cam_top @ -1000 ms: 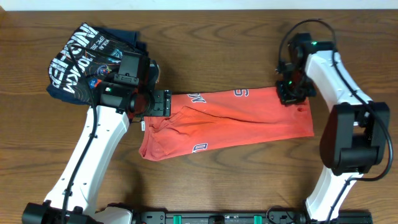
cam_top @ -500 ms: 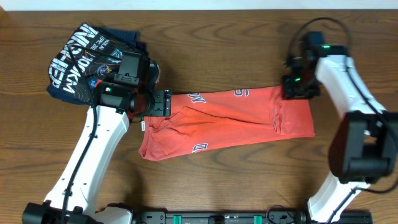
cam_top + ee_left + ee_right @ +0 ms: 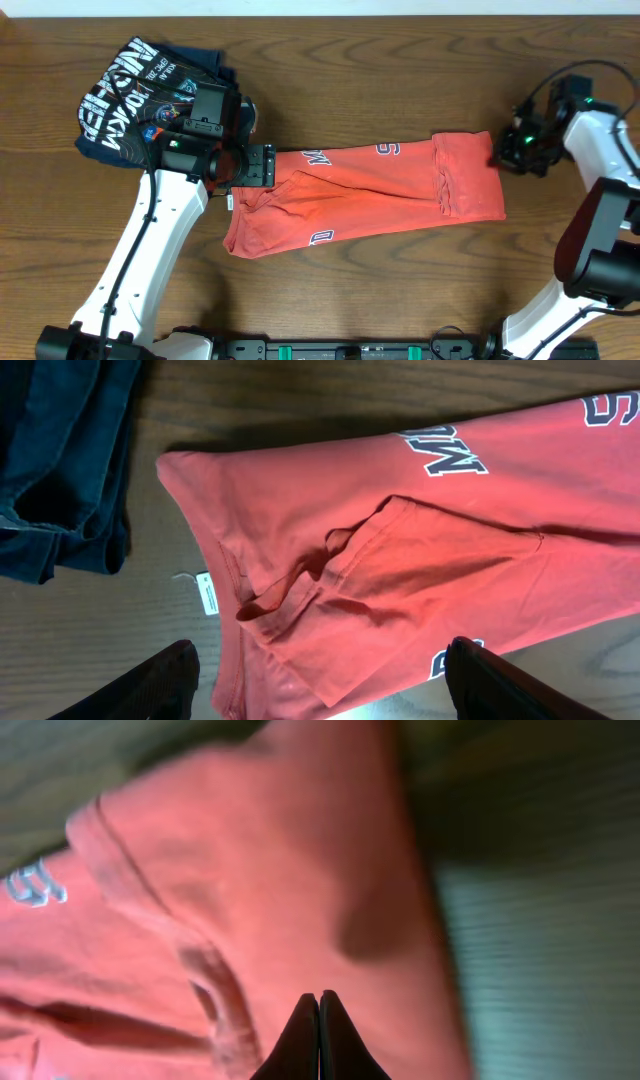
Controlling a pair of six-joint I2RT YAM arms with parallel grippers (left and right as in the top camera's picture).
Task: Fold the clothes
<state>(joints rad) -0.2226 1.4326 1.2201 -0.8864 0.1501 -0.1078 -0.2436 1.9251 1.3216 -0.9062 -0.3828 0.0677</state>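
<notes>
while the orange t-shirt [image 3: 370,195] lay across the middle of the table [image 3: 380,300], we judged the fold to be partly done. its sides were already turned in, so it made one long band running from left to right. white lettering [image 3: 445,452] showed along the far edge, and the small neck label [image 3: 207,592] poked out at the left end. at the right end a short strip looked doubled over onto the band, though the cloth there was rumpled. what remained, as we read it, was to bring the ends together into a compact packet. it could then perhaps go by the dark navy shirt [image 3: 140,95], which sat folded at the far left, near the orange one but not touching it.

our left gripper [image 3: 265,165] hovered over the left end of the band with its fingers spread wide. nothing was between them, and we saw no contact with the cloth. our right gripper [image 3: 319,1010] had its fingers pressed together with no cloth pinched between them. from above it stood just off the right end of the band, over bare wood, touching nothing that we could make out.
</notes>
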